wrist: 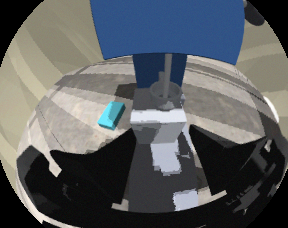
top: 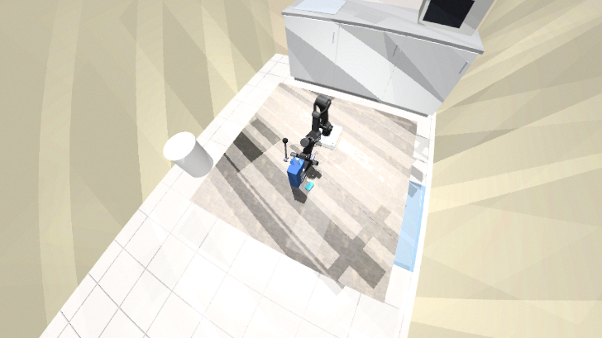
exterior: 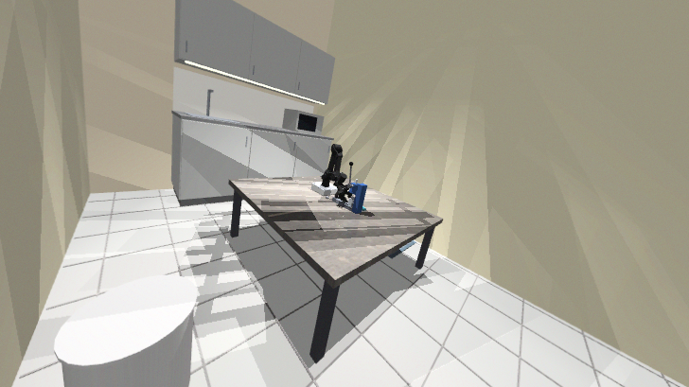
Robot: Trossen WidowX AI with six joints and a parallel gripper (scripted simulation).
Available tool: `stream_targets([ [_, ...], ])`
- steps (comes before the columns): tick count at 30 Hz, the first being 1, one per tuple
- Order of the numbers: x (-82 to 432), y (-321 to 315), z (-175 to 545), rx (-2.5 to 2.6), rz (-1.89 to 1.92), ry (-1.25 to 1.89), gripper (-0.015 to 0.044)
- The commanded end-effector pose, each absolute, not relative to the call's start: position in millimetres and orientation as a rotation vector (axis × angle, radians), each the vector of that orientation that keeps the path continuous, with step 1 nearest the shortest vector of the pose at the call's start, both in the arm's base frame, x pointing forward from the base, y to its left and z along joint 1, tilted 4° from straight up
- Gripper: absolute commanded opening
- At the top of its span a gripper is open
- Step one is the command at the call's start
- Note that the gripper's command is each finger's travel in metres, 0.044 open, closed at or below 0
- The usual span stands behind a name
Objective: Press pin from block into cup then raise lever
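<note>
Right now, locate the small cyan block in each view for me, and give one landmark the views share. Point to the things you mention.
Top: just below centre, at the lower right of the blue press column.
Exterior: right of centre, a sliver peeking out past the column's foot.
Wrist: left of centre, on the table beside the press bed.
Shared landmark: the blue press column (top: 294, 174) (exterior: 360, 198) (wrist: 167, 30).

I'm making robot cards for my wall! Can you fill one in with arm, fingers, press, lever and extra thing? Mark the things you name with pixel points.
arm: black, reaching toward the press
fingers: apart, a pale block (wrist: 159, 127) ahead between them
press (top: 294, 173) (exterior: 359, 198) (wrist: 167, 30): blue, standing on the table
lever (top: 285, 149) (exterior: 350, 172): up, dark knob on top
extra thing: small turquoise piece (top: 309, 185) (wrist: 111, 115) beside the press
</note>
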State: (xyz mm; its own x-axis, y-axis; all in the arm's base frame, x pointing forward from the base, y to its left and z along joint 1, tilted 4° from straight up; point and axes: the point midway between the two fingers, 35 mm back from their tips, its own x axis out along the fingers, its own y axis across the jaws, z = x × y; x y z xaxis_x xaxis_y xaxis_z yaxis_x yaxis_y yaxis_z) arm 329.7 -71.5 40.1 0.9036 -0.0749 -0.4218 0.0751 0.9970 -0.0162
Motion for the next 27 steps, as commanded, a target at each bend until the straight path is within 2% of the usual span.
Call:
stream_targets([
  [1, 329, -73, 39, -0.003, -0.081, 0.44, 0.03],
  [12, 328, -64, 39, -0.002, -0.081, 0.44, 0.03],
  [17, 295, -61, 35, -0.002, -0.081, 0.443, 0.03],
  [27, 298, -62, 34, 0.003, -0.086, 0.449, 0.03],
])
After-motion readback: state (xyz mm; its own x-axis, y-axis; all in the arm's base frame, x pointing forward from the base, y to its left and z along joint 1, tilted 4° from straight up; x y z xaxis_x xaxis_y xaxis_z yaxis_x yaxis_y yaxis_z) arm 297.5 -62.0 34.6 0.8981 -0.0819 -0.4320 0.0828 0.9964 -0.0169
